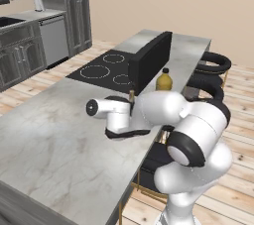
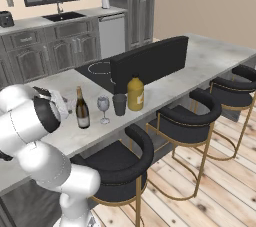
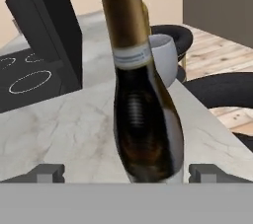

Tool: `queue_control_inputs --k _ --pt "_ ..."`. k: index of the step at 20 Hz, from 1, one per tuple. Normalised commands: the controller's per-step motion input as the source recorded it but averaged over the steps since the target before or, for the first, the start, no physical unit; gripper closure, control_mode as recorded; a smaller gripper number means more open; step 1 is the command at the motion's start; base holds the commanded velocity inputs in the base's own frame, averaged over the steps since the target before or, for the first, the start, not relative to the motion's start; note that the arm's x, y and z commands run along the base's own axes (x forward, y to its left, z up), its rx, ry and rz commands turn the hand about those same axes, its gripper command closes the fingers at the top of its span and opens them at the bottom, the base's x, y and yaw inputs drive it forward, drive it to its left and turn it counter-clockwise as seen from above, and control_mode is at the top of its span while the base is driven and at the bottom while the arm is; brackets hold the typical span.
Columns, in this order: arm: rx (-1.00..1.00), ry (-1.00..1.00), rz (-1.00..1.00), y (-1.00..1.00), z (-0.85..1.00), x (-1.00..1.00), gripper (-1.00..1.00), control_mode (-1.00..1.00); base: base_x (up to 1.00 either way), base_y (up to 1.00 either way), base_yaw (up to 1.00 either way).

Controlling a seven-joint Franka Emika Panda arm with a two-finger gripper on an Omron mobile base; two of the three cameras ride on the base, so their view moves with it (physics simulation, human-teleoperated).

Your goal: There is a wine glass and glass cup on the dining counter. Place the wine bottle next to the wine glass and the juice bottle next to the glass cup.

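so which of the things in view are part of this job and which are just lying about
Part of the job:
wine bottle
wine glass
glass cup
juice bottle
dining counter
open tool, a fingertip on either side of the wine bottle's base

Just lying about:
bar stools
cooktop
black backsplash panel
sink
toaster

A kitchen: sink (image 2: pixel 62 16), dishwasher (image 2: pixel 112 35), cooktop (image 1: pixel 101 71), island with stools (image 2: pixel 200 113).
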Motion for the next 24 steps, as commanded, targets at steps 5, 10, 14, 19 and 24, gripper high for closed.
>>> queue_control_inputs --k 5,10,14,19,24 --pt "0.04 0.01 0.00 0.09 0.25 -0.34 -1.00 -1.00 0.00 0.00 0.00" --pt "0.04 0.12 0.06 0.01 0.39 -0.37 -1.00 -1.00 0.00 0.00 0.00" --pt "0.02 0.24 0.42 0.00 0.39 -0.43 -1.00 -1.00 0.00 0.00 0.00" --pt "0.00 0.21 0.50 0.00 0.37 -0.46 -1.00 -1.00 0.00 0.00 0.00" --pt "0.00 0.06 0.48 -0.05 0.37 -0.52 -1.00 -1.00 0.00 0.00 0.00"
